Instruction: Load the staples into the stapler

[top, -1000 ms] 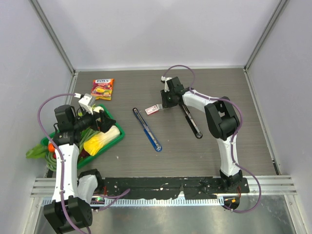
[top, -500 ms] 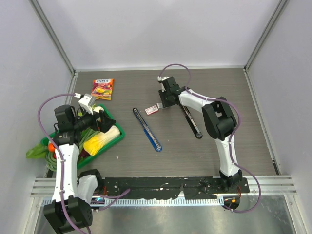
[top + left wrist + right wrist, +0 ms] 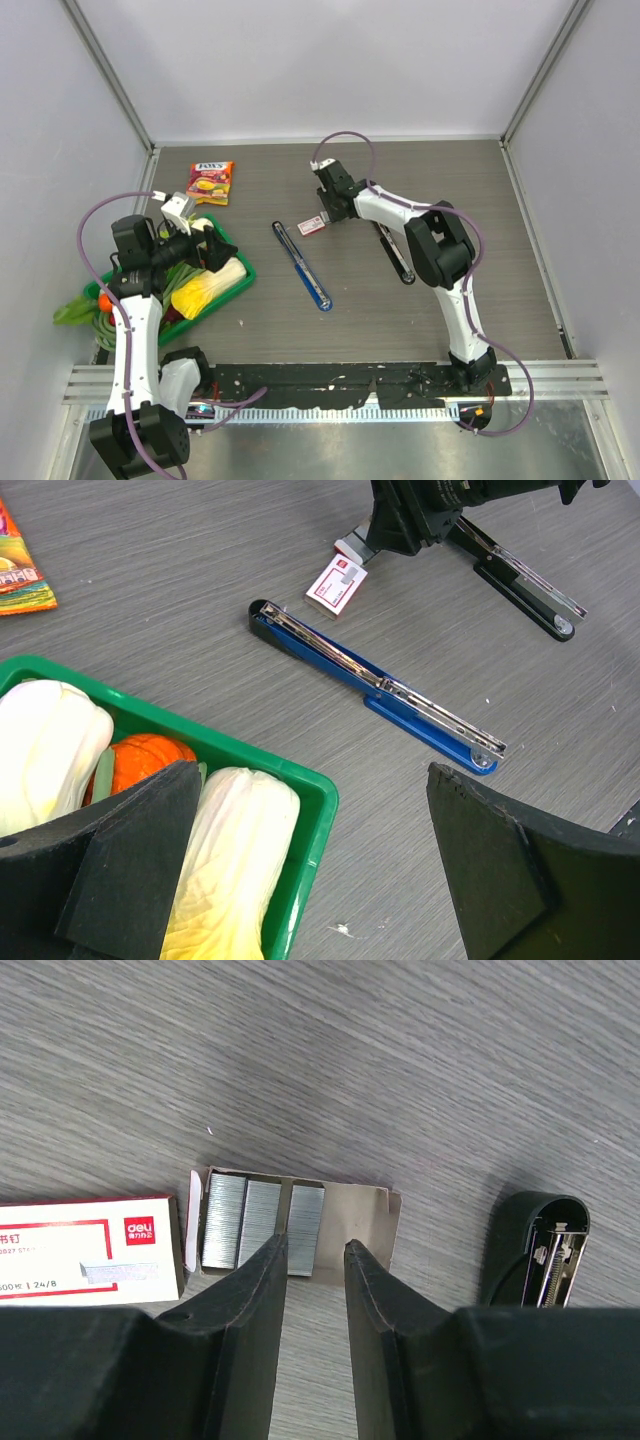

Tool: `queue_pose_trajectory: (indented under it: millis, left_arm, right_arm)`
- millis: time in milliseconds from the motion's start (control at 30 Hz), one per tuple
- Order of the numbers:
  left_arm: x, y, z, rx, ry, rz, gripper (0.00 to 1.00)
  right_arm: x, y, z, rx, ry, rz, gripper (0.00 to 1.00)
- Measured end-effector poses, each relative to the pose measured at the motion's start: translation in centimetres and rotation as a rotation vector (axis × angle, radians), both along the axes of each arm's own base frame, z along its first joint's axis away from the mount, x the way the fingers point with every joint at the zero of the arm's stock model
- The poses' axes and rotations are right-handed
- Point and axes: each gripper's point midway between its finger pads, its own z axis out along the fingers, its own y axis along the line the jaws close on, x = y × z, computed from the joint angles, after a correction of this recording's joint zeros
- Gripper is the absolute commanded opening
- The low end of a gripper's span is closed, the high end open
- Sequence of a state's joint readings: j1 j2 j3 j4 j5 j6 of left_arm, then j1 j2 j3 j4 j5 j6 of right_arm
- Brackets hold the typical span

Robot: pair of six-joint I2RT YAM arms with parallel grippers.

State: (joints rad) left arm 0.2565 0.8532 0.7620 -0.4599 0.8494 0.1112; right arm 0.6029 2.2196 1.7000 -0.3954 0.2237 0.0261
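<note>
Your right claw (image 3: 312, 1248) is hanging over the staples (image 3: 245, 1222) with its two fingers drawn close together, leaving only a narrow slot between them. It is gripping nothing. The staples are lying as three silvery strips side by side in the little cardboard drawer (image 3: 375, 1222) pulled out of the red-and-white box (image 3: 85, 1245). The right-hand strip is lining up with the slot between the fingertips, though you cannot tell from here whether the tips are touching it yet. The box is sitting mid-bench, toward the far edge.

The black stapler (image 3: 520, 592) is lying folded open just to the right of the drawer. The blue stapler (image 3: 375, 685) is lying open too, in the middle of the bench, on the near side of the box and apart from it.

Your left claw (image 3: 310, 770) is spread wide, holding nothing, and hovering over the right-hand corner of the green tray (image 3: 250, 755) by the left edge of the bench. In the tray are pale cabbages (image 3: 235, 860) and an orange vegetable (image 3: 145, 765). A snack packet (image 3: 210, 182) is lying near the far-left corner.

Compared with a second ago, your right arm has been swinging left, carrying the claw from beside the black stapler's far end to its place above the drawer. The left arm, both staplers and the box are sitting where they were.
</note>
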Motion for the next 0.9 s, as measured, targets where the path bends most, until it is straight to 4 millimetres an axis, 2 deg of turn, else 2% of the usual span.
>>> queue_pose_trajectory:
  millis: [567, 900]
  left_arm:
    - [0.01, 0.04, 0.00, 0.000, 0.000, 0.002, 1.00]
    - [0.01, 0.05, -0.02, 0.000, 0.000, 0.002, 1.00]
  right_arm:
    - [-0.21, 0.36, -0.06, 0.018, 0.021, 0.010, 0.35]
    - [-0.29, 0.25, 0.11, -0.085, -0.034, 0.021, 0.35]
